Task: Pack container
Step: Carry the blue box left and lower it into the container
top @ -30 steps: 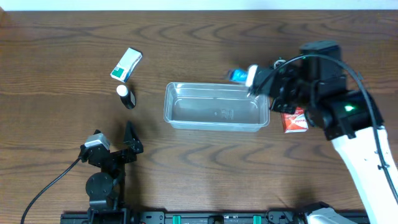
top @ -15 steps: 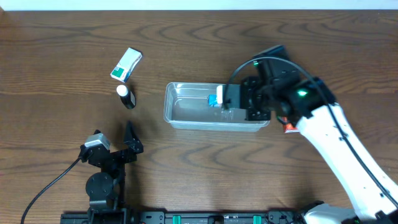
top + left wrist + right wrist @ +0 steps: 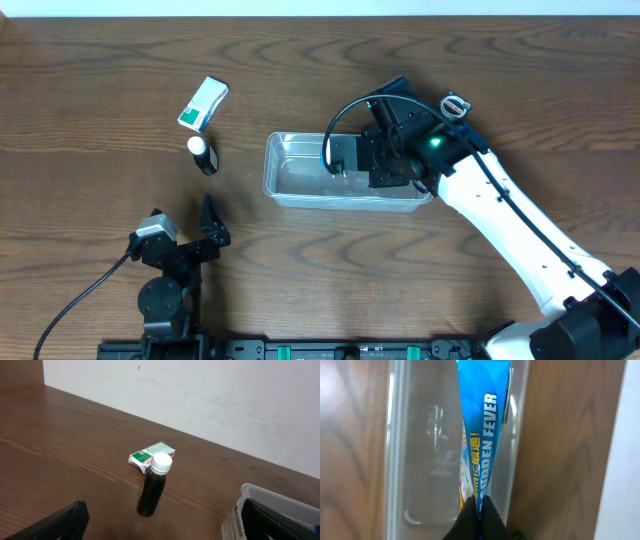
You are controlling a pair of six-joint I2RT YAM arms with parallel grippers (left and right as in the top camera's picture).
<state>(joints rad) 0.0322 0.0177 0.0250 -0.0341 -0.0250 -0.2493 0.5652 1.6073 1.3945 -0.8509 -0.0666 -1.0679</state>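
— Which step is in hand, in your opinion?

— The placing of one item. The right gripper [image 3: 480, 512] has its jaws pressed together on the end of a blue tube [image 3: 477, 435], and the tube hangs over the inside of the container [image 3: 272, 170]. The container lies in the middle of the table [image 3: 100, 60], with its long side across.

— Does the tube already touch the bottom?

— I cannot tell. In the wrist view it runs close along one long wall, not over the middle.

— So what does the next move call for?

— I think it must go a little lower and then open the jaws, so that the tube drops flat. The wall just beside it is the risk: the tube could lean on the rim and not lie down. A small shift toward the middle would help.

— Is there room?

— Yes. The floor of the container looks bare apart from the tube.

— And the other arm?

— The left gripper [image 3: 212, 225] is near the front edge, jaws wide apart, holding nothing. A small bottle [image 3: 154, 485] and a green and white box [image 3: 150, 455] lie before it, near each other and well apart from the container. The wood around them is free, so the reach looks easy.
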